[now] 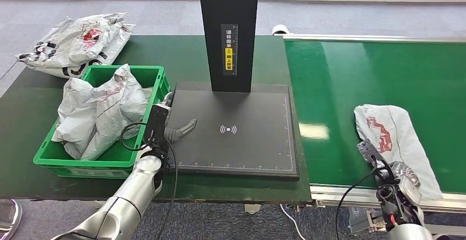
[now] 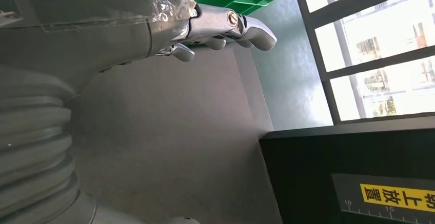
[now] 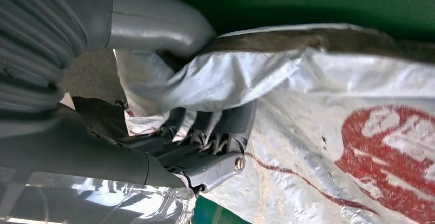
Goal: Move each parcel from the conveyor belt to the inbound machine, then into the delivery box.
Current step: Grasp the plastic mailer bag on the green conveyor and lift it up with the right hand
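A grey-white parcel (image 1: 387,127) with red print lies on the green conveyor belt (image 1: 373,70), near its front edge. My right hand (image 1: 386,168) grips the parcel's near end. In the right wrist view the fingers (image 3: 210,131) curl into the plastic of the parcel (image 3: 333,106) and the thumb (image 3: 154,26) presses over its folded edge. My left hand (image 1: 173,130) hovers at the left edge of the inbound machine's black platform (image 1: 247,146), holding nothing. Its fingers (image 2: 225,26) stretch out above the platform (image 2: 169,131).
A green crate (image 1: 126,70) with several grey parcels stands left of the platform, close to my left hand. More parcels (image 1: 77,42) are piled on the table at the far left. The machine's black column (image 1: 228,31) rises behind the platform.
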Controlling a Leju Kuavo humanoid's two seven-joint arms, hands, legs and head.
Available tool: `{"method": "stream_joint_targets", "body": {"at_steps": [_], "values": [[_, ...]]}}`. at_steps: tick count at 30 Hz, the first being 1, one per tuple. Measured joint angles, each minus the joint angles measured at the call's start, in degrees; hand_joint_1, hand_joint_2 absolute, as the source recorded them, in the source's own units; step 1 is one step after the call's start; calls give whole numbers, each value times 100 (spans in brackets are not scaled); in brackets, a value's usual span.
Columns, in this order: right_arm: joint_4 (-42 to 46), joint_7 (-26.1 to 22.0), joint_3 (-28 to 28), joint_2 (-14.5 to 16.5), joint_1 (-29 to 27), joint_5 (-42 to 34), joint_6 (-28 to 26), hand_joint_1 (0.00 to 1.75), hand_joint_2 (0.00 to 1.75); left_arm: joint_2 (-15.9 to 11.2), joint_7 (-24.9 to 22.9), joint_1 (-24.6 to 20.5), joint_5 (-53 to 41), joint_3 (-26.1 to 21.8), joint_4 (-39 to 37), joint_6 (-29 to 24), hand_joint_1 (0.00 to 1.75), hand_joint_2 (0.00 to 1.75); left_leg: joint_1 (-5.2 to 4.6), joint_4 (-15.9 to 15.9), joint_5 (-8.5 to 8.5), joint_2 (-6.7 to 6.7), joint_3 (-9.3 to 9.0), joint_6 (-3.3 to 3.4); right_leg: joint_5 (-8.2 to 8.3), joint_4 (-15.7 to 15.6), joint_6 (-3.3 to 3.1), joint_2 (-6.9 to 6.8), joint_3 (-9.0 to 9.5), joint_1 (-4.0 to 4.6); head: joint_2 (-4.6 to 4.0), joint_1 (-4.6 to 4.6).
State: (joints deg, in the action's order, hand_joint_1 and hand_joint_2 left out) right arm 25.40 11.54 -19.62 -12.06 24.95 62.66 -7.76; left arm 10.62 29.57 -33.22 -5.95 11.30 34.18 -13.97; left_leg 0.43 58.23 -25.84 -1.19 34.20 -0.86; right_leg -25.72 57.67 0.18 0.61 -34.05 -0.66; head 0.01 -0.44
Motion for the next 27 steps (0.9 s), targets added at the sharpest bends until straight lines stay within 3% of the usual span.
{"method": "stream_joint_targets", "body": {"at_steps": [7, 12, 18, 21, 27], "values": [[-85, -38, 1, -35, 43, -45, -27, 175, 175, -11, 0, 5, 9, -11, 2, -22, 0, 175, 0, -1, 0, -2, 3, 0, 0, 0, 0, -1, 0, 1, 0, 0], [118, -773, 2, 48, 26, -451, -813, 175, 175, -37, -42, 100, -22, -37, 104, -132, 0, 175, 0, -1, 0, -1, 8, 0, 0, 1, 0, -7, -1, 1, 1, 0], [1514, -1374, 152, 431, -258, -1174, -1344, 175, 175, -64, -127, 245, -256, -87, 329, -274, 0, 175, 0, -2, 4, -7, 10, 6, 0, 1, 0, -9, -4, 2, 0, 0], [2252, -1398, 340, 599, -393, -1346, -1405, 175, 175, -71, -131, 262, -310, -135, 381, -291, 0, 175, 1, -2, 5, -7, 9, 6, 0, 1, 0, -8, -5, 2, 0, -1], [2899, -1564, 520, 737, -532, -1515, -1489, 175, 175, -76, -130, 292, -345, -150, 430, -320, 0, 175, 1, -2, 7, -9, 15, 9, 1, 2, 1, -14, -4, 0, 1, 0]]}}
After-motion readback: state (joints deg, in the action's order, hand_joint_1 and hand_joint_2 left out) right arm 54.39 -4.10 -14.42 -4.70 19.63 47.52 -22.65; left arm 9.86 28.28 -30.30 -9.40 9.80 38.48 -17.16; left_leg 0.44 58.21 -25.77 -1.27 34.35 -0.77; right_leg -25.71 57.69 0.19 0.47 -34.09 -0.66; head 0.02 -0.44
